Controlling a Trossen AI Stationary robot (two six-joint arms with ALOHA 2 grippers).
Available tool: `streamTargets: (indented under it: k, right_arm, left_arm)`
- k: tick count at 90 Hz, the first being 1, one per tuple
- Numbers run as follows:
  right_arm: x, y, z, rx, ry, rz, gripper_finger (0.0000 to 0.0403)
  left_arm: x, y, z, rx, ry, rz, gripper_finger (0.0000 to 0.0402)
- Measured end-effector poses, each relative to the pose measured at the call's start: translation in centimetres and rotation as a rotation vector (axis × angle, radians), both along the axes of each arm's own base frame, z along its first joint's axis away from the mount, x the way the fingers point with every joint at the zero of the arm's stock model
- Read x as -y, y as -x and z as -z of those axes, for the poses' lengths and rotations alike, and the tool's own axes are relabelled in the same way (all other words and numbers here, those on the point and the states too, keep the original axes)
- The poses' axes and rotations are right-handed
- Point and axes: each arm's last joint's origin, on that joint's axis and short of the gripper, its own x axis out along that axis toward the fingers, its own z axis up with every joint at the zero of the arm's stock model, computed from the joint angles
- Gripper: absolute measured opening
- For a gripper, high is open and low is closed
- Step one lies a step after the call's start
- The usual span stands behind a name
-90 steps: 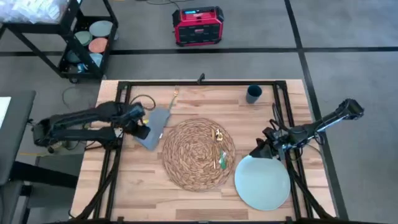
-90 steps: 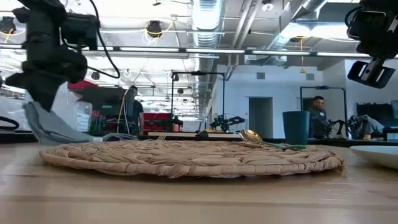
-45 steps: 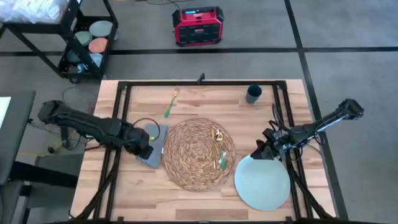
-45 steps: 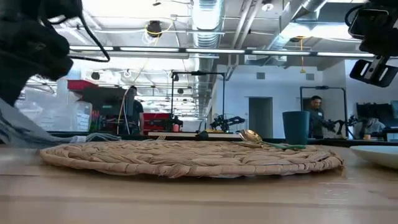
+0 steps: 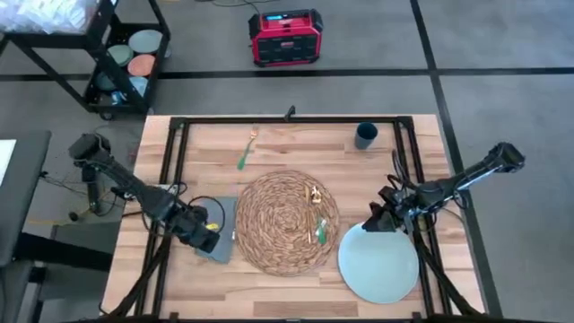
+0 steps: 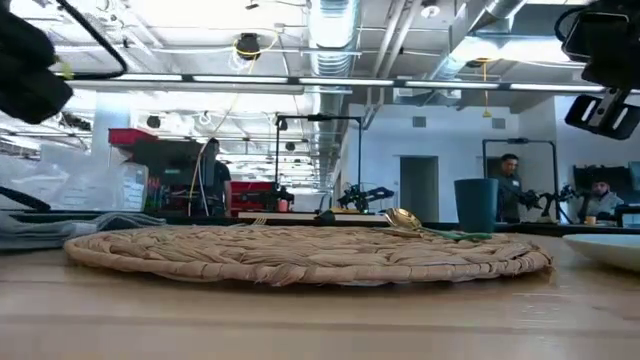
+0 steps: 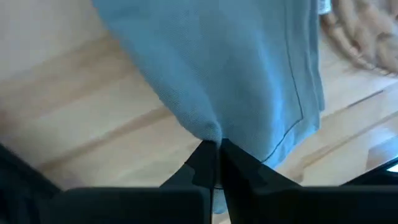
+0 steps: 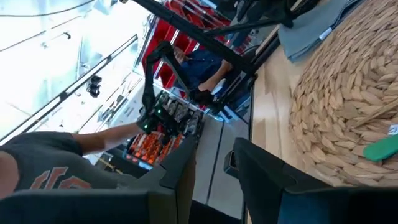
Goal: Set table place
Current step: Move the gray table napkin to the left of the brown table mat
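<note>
Napkin (image 5: 221,226), grey cloth, lies flat on the table (image 5: 287,144) just left of the woven placemat (image 5: 287,222), its right edge touching or nearly touching the mat rim. Left gripper (image 5: 208,239) sits low over the napkin's near-left corner; from its wrist camera the two dark fingers (image 7: 202,165) are pressed together with a fold of the cloth pinched between their tips, the fabric puckered at that point. Gold and green-handled cutlery (image 5: 316,215) rests on the right part of the placemat; a second green-handled piece (image 5: 246,151) lies on bare wood beyond the mat, towards the far rail. Plate (image 5: 378,263), pale blue-green, sits on the table right of the mat, apart from it. Dark teal cup (image 5: 365,135) stands upright near the far right corner. Right gripper (image 5: 381,215) hangs just above the plate's far edge; its fingers (image 8: 264,168) look spread with nothing between them, though that wrist view is cluttered. People are visible in the room behind.
</note>
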Motion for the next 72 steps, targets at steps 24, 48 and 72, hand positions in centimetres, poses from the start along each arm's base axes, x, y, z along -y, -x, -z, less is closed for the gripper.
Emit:
streamTargets:
  k: [24,48,72]
  right_arm:
    - [-0.1,0.1,-0.5,0.05,-0.018,-0.046,0.0102]
    - [-0.2,0.2,-0.5,0.053,-0.018,-0.083,0.0102]
    - [-0.3,0.2,-0.5,0.055,-0.015,-0.119,0.0102]
  left_arm:
    - [-0.2,-1.1,-0.3,0.125,-0.021,0.011,0.002]
    - [-0.5,-1.2,-0.3,0.112,-0.014,0.012,0.0059]
    - [-0.4,-1.1,-1.1,0.103,0.018,0.047,0.0068]
